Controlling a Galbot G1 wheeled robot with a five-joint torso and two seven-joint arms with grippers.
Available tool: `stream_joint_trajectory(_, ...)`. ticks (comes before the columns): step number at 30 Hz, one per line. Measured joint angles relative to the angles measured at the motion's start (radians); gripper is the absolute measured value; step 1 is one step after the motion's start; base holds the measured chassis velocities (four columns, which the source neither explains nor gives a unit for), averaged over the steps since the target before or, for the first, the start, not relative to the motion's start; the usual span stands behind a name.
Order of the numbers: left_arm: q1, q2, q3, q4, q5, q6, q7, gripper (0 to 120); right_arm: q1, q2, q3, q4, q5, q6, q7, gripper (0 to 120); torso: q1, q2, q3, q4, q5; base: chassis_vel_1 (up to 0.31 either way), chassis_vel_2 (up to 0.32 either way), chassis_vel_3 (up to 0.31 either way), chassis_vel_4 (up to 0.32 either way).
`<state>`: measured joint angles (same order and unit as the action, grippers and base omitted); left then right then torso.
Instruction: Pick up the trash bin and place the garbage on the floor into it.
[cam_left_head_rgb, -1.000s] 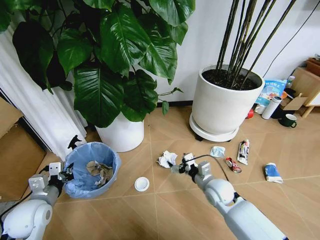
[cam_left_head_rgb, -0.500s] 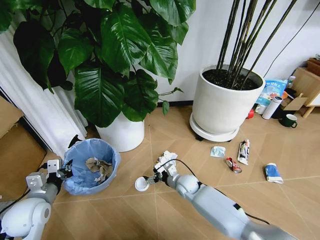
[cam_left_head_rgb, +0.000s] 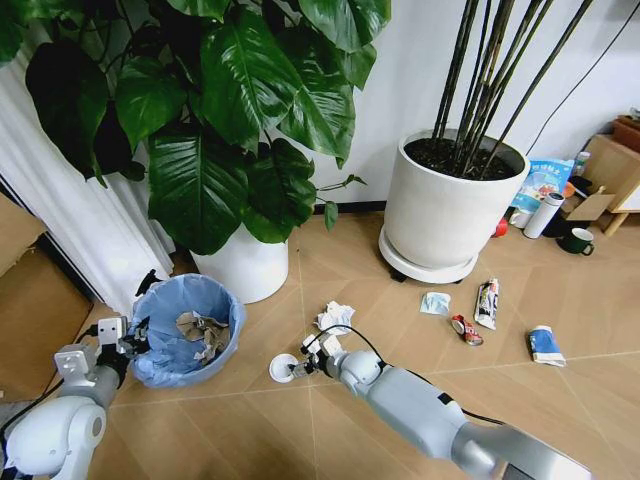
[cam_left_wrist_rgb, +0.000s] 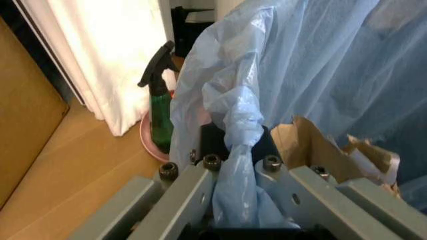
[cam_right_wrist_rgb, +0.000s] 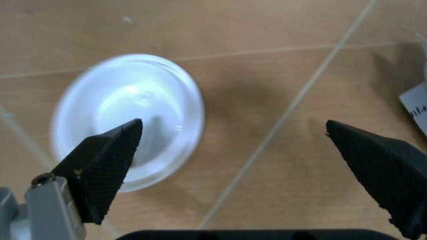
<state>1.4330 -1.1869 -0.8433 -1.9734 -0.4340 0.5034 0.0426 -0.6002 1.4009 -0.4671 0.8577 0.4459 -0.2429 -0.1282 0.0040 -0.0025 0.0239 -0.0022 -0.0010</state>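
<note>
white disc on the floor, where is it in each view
Head view: the round white plastic disc lies on the tan wood floor, just off the right end effector.
Left wrist view: not in it.
Right wrist view: disc beside one fingertip.
Shared landmark: pale floor seam.

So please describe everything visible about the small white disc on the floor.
The small round white plastic-looking disc lies flat on the tan wood-look floor, open side up, with a raised rim and shallow glossy hollow. It sits between the blue-lined trash bin and the crumpled paper. The right end effector hovers open beside it.
</note>
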Motion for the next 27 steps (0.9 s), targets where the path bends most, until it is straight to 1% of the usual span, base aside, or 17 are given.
stream_joint_trajectory(2, -0.002, -0.001, 0.002, -0.001, 0.0, 0.0, 0.0, 0, 0.007, 0.03, 0.02, -0.059, -0.03, 0.017, 0.0, 98, 0.0, 0.0, 0.0, 0.0, -0.0001, 0.0, 0.0, 0.0, 0.0)
stream_joint_trajectory(3, -0.003, -0.001, 0.003, -0.001, 0.0, 0.0, 0.0, 0, 0.011, 0.05, 0.034, -0.097, -0.051, 0.031, -0.003, 96, 0.0, 0.0, 0.0, 0.0, -0.0001, 0.0, 0.0, 0.0, 0.0)
stream_joint_trajectory(5, -0.003, -0.001, 0.004, -0.002, 0.0, 0.0, 0.0, 0, 0.013, 0.061, 0.043, -0.115, -0.061, 0.038, -0.005, 95, 0.0, 0.0, 0.0, -0.0001, -0.0001, 0.0, 0.0, 0.0, 0.0)
stream_joint_trajectory(6, -0.003, -0.002, 0.005, -0.002, 0.0, 0.0, 0.001, 0, 0.018, 0.087, 0.06, -0.146, -0.075, 0.048, -0.006, 94, 0.0, 0.0, 0.0, -0.0001, -0.0001, 0.0, 0.0, 0.0, 0.0)
stream_joint_trajectory(9, -0.003, -0.002, 0.005, -0.002, 0.0, 0.0, 0.002, 0, 0.021, 0.106, 0.074, -0.164, -0.084, 0.052, -0.007, 94, 0.0, 0.0, 0.0, 0.0, 0.0, 0.0, 0.0, 0.0, 0.0)
stream_joint_trajectory(11, -0.003, -0.002, 0.005, -0.002, 0.001, 0.0, 0.004, 0, 0.023, 0.128, 0.087, -0.177, -0.088, 0.054, -0.007, 91, 0.0, 0.0, 0.0, 0.0001, 0.0, 0.0, 0.0, 0.0, 0.0)
stream_joint_trajectory(14, -0.003, -0.002, 0.005, -0.002, 0.001, 0.0, 0.005, 0, 0.023, 0.133, 0.088, -0.181, -0.09, 0.055, -0.007, 91, 0.0, 0.0, 0.0, 0.0001, -0.0001, 0.0, 0.0, 0.0, 0.0)
stream_joint_trajectory(16, -0.006, 0.0, 0.004, 0.0, 0.001, -0.001, 0.005, 0, 0.022, 0.132, 0.088, -0.186, -0.099, 0.055, -0.007, 83, 0.0, 0.0, 0.0, 0.0001, -0.0001, 0.0, 0.0, 0.0, 0.0)
stream_joint_trajectory(17, -0.006, 0.0, 0.004, 0.0, 0.001, -0.001, 0.005, 0, 0.022, 0.132, 0.088, -0.186, -0.099, 0.055, -0.007, 83, 0.0, 0.0, 0.0, 0.0001, -0.0001, 0.0, 0.0, 0.0, 0.0)
stream_joint_trajectory(19, -0.008, 0.001, 0.004, 0.003, 0.001, -0.002, 0.005, 0, 0.017, 0.123, 0.088, -0.184, -0.1, 0.058, -0.007, 78, 0.0, 0.0, 0.0, 0.0, 0.0001, 0.0, 0.0, 0.0, 0.0)
stream_joint_trajectory(22, -0.011, 0.001, 0.005, 0.005, 0.001, -0.003, 0.005, 0, 0.013, 0.118, 0.088, -0.18, -0.102, 0.06, -0.008, 76, 0.0, 0.0, 0.0, 0.0, 0.0002, 0.0, 0.0, 0.0, 0.0)
stream_joint_trajectory(24, -0.015, 0.001, 0.009, 0.009, 0.001, -0.003, 0.005, 0, 0.01, 0.116, 0.092, -0.18, -0.103, 0.063, -0.008, 70, 0.0, 0.0, 0.0, 0.0001, 0.0002, 0.0, 0.0, 0.0, 0.0)
stream_joint_trajectory(25, -0.017, 0.001, 0.011, 0.011, 0.001, -0.003, 0.005, 0, 0.01, 0.118, 0.095, -0.182, -0.104, 0.064, -0.008, 65, 0.0, 0.0, 0.0, 0.0001, 0.0002, 0.0, 0.0, 0.0, 0.0)
stream_joint_trajectory(26, -0.017, 0.001, 0.011, 0.011, 0.001, -0.003, 0.005, 0, 0.01, 0.118, 0.095, -0.182, -0.104, 0.064, -0.008, 65, 0.0, 0.0, 0.0, 0.0001, 0.0002, 0.0, 0.0, 0.0, 0.0)
stream_joint_trajectory(27, -0.018, 0.001, 0.013, 0.012, 0.001, -0.003, 0.005, 0, 0.01, 0.119, 0.096, -0.183, -0.104, 0.065, -0.008, 62, 0.0, 0.0, 0.0, 0.0, 0.0002, 0.0, 0.0, 0.0, 0.0)
